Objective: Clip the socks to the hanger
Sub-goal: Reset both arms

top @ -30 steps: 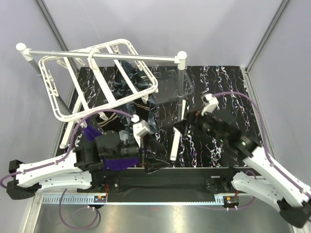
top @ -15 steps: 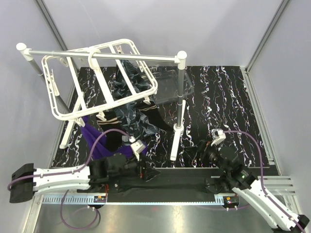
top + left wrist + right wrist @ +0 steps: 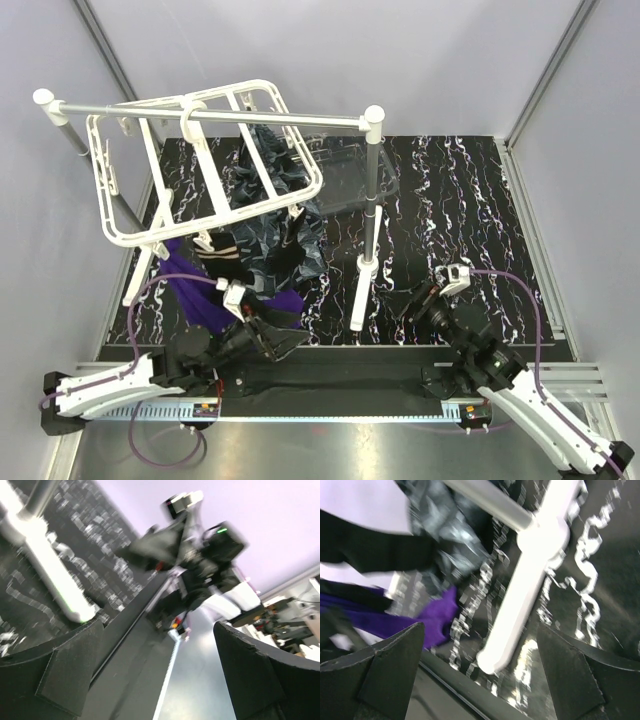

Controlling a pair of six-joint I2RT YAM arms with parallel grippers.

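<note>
The white grid hanger (image 3: 205, 165) hangs by its hook from the silver rod. Below it hang dark marbled socks (image 3: 285, 235), a black sock with tan stripes (image 3: 222, 253) and a purple sock (image 3: 195, 285) that reaches down to the table. My left gripper (image 3: 272, 340) is low at the near edge, just in front of the purple sock's end; its wrist view shows it open and empty (image 3: 160, 667). My right gripper (image 3: 413, 305) is low at the near right, open and empty (image 3: 480, 672). Its view shows the purple sock (image 3: 435, 617) and a marbled sock (image 3: 445, 535).
The silver rod stand (image 3: 270, 118) has white feet; one foot (image 3: 360, 295) lies between my two grippers and shows in both wrist views, the left (image 3: 50, 575) and the right (image 3: 520, 615). The left wrist view looks at the right arm (image 3: 200, 545). Grey walls close in the black marbled table (image 3: 470, 220).
Both arms have drawn back and down to the near edge. The left gripper is still open, and the purple sock still hangs below the hanger. The hanger has swung slightly.
</note>
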